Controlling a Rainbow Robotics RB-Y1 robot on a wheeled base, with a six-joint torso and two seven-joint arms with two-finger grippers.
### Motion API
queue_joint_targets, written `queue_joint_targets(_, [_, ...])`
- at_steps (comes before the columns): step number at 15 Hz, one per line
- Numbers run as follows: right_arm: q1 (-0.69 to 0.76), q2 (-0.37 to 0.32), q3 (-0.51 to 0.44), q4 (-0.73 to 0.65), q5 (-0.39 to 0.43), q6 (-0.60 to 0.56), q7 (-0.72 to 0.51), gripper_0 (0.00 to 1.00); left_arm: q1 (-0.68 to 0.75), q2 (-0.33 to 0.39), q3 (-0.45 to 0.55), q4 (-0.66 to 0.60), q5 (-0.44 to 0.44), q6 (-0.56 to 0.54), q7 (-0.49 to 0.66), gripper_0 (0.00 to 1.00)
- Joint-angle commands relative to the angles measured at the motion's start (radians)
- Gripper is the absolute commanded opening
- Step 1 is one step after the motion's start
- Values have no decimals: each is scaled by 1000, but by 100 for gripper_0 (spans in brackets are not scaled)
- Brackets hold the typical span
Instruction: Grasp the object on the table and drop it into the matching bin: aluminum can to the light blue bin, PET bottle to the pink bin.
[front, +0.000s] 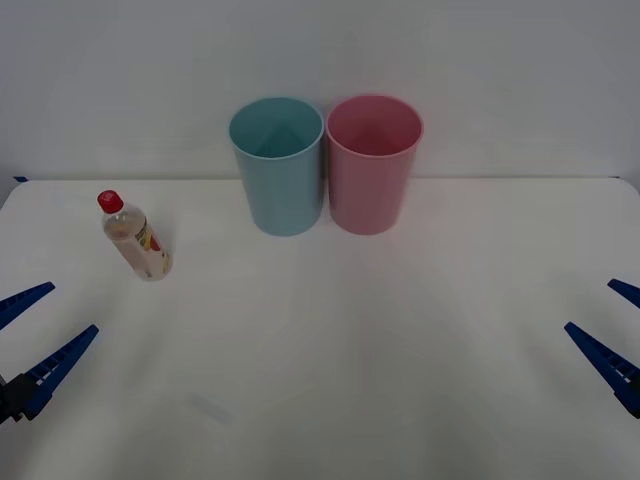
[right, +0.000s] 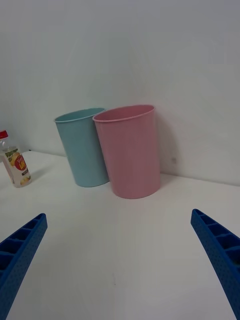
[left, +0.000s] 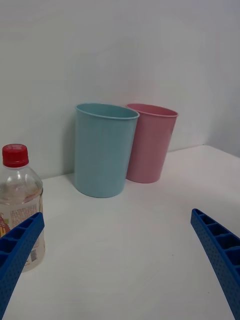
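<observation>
PET bottle (front: 136, 238): clear, red cap, pale orange-yellow label, upright on white counter (front: 330, 370), far left side. Light blue bin (front: 278, 165) and pink bin (front: 372, 163): upright, open tops, side by side at counter's back edge, blue nearer the bottle.

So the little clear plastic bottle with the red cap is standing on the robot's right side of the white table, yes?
Not quite: the small clear plastic bottle with the red cap stands on the robot's left side of the white table, near the left gripper. The front view shows it.

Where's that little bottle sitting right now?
In the front view, the PET bottle stands upright on the table's left side, left of the light blue bin.
</observation>
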Motion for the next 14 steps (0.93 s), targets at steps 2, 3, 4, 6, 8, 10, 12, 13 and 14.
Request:
queue_joint_targets(2, [0, 0, 0, 0, 0, 0, 0, 100, -1, -19, -1, 20, 1, 5, 0, 100])
queue_joint_targets(3, [0, 0, 0, 0, 0, 0, 0, 100, -2, -23, 3, 23, 3, 5, 0, 100])
queue_joint_targets(4, [0, 0, 0, 0, 0, 0, 0, 100, 1, -16, -5, 21, 15, 10, 0, 100])
queue_joint_targets(6, [0, 0, 0, 0, 0, 0, 0, 100, 15, -12, -7, 23, 17, 21, -5, 100])
queue_joint_targets(8, [0, 0, 0, 0, 0, 0, 0, 100, 31, -12, -17, 21, 17, 56, -18, 100])
queue_joint_targets(10, [0, 0, 0, 0, 0, 0, 0, 100, 44, -12, -40, 21, 20, 130, -54, 100])
queue_joint_targets(12, [0, 0, 0, 0, 0, 0, 0, 100, 56, -13, -53, 21, 20, 205, -74, 100])
queue_joint_targets(13, [0, 0, 0, 0, 0, 0, 0, 100, 64, -12, -59, 21, 18, 240, -78, 100])
queue_joint_targets(14, [0, 0, 0, 0, 0, 0, 0, 100, 68, -13, -73, 23, 17, 278, -84, 100])
